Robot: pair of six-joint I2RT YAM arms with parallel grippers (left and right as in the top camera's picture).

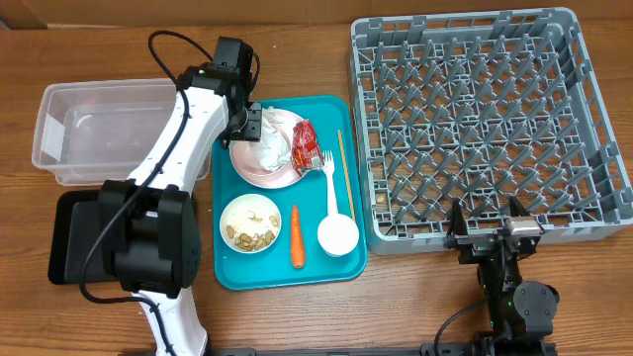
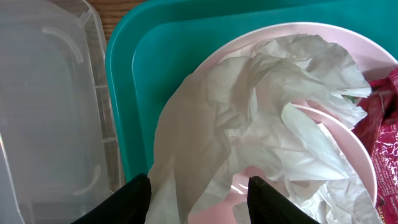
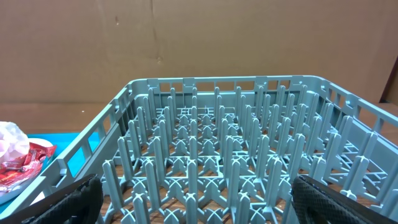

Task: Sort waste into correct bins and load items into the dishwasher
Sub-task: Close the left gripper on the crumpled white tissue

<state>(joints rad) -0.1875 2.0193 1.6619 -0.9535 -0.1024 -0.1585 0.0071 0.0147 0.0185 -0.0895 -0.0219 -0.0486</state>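
Left gripper (image 2: 199, 186) astride napkin (image 2: 261, 106), beside teal tray rim (image 2: 124, 93).

the left arm (image 1: 183, 129) is being shown as long glossy white plastic shells joined by bulky black motor housings (image 1: 148, 237), and a thin black cable (image 1: 163, 42) is being carried along it. the left gripper (image 1: 247, 119) is being finished in black, with two blunt dark fingertips (image 2: 134, 202). the right arm (image 1: 509, 292) is being seen almost wholly black, a small silver block (image 1: 522, 228) being borne behind its matt black fingers (image 3: 68, 202).
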